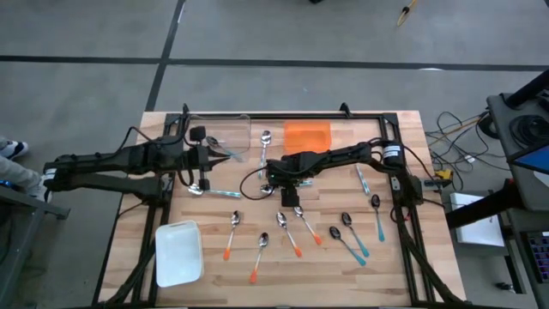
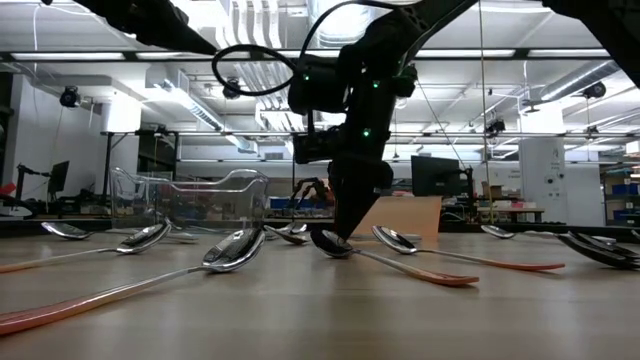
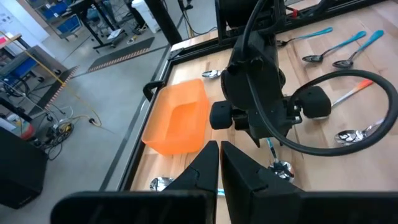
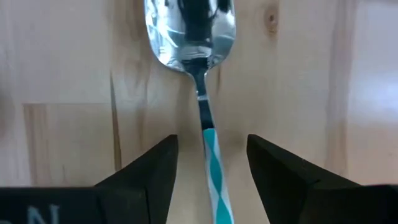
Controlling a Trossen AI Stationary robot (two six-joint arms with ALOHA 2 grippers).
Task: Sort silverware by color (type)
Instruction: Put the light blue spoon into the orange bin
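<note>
Right gripper (image 4: 208, 171) at counter (image 1: 403, 266) centre, jaws released and straddling a blue-handled spoon (image 4: 200, 93). In the high view, its handle runs under the wrist towards 12 o'clock. Jaws flank the handle, so the right arm is nearer. Left gripper (image 3: 219, 168) clenched, at 9 o'clock.

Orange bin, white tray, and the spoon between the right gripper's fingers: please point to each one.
Orange bin (image 1: 306, 136), high view, middle of its floor.
White tray (image 1: 178, 252), high view, its centre.
Spoon (image 4: 189, 31), right wrist view, its silver bowl.
</note>
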